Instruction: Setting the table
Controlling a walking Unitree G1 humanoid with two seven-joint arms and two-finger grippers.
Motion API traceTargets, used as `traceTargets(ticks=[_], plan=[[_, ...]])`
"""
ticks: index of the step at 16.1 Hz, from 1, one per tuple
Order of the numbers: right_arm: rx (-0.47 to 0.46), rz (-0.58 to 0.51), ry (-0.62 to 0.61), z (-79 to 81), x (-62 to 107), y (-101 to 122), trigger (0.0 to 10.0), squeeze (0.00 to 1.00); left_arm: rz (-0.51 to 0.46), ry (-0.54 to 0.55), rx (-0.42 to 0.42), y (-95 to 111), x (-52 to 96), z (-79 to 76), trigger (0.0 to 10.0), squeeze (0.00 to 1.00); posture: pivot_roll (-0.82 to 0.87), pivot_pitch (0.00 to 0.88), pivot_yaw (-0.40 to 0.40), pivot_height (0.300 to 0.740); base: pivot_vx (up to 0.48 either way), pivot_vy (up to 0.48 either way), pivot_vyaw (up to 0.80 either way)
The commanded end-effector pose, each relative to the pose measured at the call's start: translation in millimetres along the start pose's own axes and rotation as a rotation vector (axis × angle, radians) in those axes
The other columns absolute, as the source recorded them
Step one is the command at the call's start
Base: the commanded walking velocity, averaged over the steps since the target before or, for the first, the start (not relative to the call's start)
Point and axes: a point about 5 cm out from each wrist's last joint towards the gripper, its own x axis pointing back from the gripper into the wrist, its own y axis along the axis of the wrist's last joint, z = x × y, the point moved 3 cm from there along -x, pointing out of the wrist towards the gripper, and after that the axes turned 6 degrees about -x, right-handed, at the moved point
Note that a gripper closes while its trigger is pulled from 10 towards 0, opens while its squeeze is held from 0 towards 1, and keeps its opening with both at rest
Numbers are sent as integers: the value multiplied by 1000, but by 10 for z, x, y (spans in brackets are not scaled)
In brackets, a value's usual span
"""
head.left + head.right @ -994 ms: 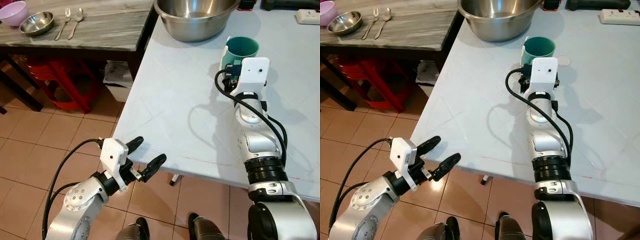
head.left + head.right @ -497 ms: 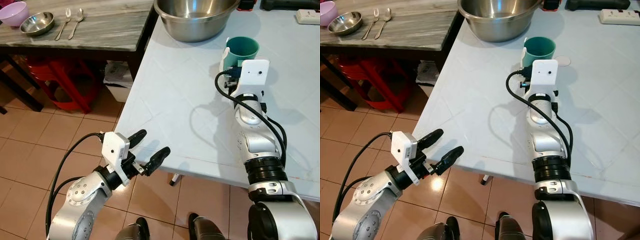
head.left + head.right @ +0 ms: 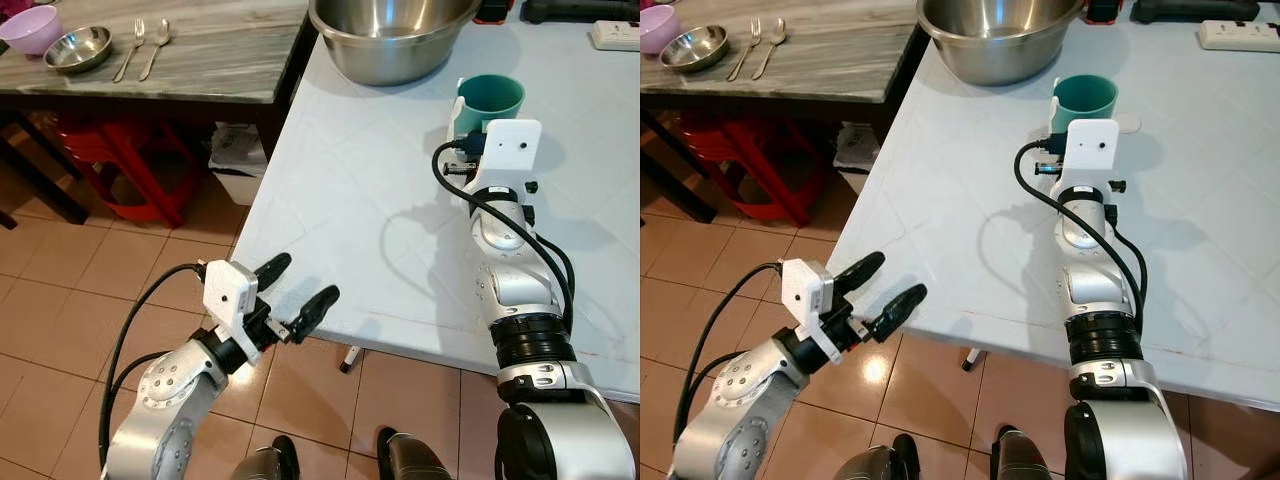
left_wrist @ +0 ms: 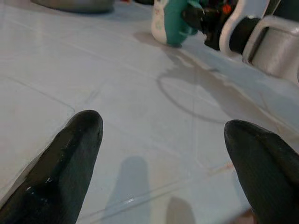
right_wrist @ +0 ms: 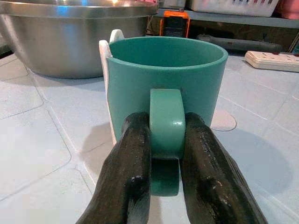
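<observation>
A teal mug (image 3: 489, 98) stands upright on the white table (image 3: 350, 200), just in front of a big steel bowl (image 3: 390, 35). My right gripper (image 5: 166, 140) is shut on the mug's handle (image 5: 166, 122), one black finger on each side. My right arm stretches forward across the table, its white wrist block (image 3: 510, 150) covering the fingers in the head views. My left gripper (image 3: 297, 290) is open and holds nothing, hovering at the table's near left corner. The mug (image 4: 168, 23) also shows far off in the left wrist view.
On a wooden table (image 3: 200, 50) at the far left lie a small steel bowl (image 3: 76, 48), a purple bowl (image 3: 30, 28), a fork (image 3: 130, 45) and a spoon (image 3: 155, 42). A red stool (image 3: 120, 165) stands beneath it. A power strip (image 3: 612, 35) lies at the far right.
My left gripper has risen and moved in toward the table's corner. The mug has shifted slightly to the right.
</observation>
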Motion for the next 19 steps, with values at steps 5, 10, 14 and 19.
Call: traceTargets(ticks=[5,10,14,19], plan=[[-6,-37,24,62,7,126,0,0,15,131,-49,-54,12,226,10000,0,-139,209,102,740,0,0,0],[-17,8,-22,-215,360,-135,9843,0,67,443,-78,-94,19,747,10000,0,-137,159,110,740,0,0,0],[-2,28,-52,-349,688,-262,10000,0,47,463,-80,-80,-54,817,10000,0,-163,125,123,740,0,0,0],[0,28,-55,-384,789,-247,10000,0,5,456,-75,-4,-161,863,10000,0,-183,114,136,740,0,261,-510]])
